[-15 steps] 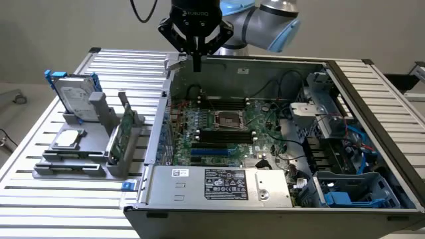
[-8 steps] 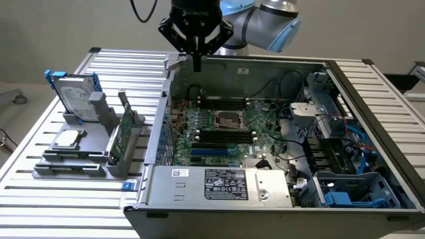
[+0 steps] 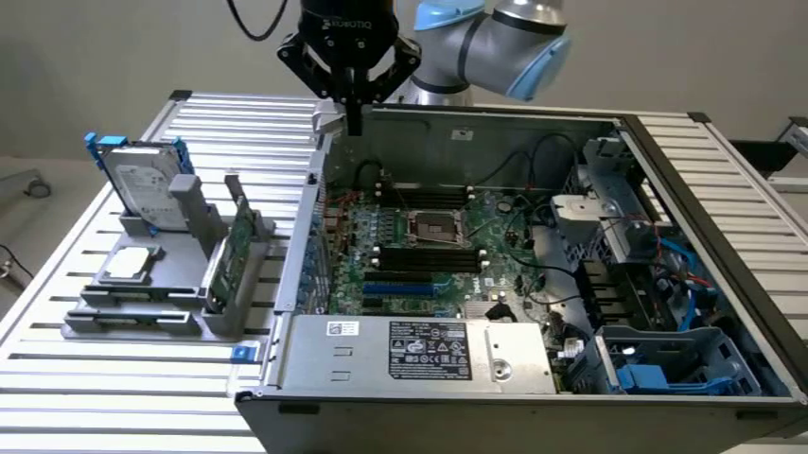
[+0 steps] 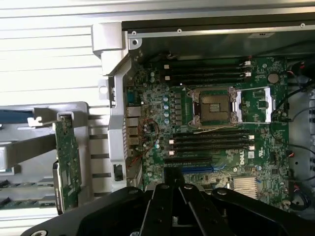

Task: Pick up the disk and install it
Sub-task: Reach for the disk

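Found the tool (image 3: 356, 123) fully shut, gripping nothing, above one corner of the open case (image 3: 505, 142). Saw the disk (image 3: 146, 184) upright in a grey rack (image 3: 132, 320) on the desk (image 3: 101, 397), at the exterior view's left, well apart from the tool.

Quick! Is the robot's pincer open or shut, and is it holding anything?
Pincer: shut, holding nothing; the disk sits apart in its grey stand.
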`<action>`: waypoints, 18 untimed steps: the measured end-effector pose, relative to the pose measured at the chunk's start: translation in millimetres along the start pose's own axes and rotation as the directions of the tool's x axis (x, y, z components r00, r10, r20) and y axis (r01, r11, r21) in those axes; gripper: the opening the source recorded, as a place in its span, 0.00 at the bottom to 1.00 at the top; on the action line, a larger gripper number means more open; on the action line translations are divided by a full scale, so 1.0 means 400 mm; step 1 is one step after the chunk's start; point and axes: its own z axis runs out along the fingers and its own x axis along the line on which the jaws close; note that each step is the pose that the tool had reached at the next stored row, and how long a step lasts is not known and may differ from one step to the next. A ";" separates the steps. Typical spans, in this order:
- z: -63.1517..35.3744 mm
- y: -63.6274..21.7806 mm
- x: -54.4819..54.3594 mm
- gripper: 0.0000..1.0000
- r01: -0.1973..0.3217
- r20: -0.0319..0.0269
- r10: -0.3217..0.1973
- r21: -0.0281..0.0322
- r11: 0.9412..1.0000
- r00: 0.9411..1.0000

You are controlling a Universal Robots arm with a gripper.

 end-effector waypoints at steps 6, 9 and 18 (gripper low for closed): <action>-0.001 -0.005 0.068 0.11 0.000 0.000 0.000 -0.002 1.000 1.000; -0.001 -0.006 0.102 0.11 0.000 0.000 0.000 -0.003 1.000 1.000; 0.014 0.008 0.206 0.11 0.000 0.000 0.000 -0.003 1.000 1.000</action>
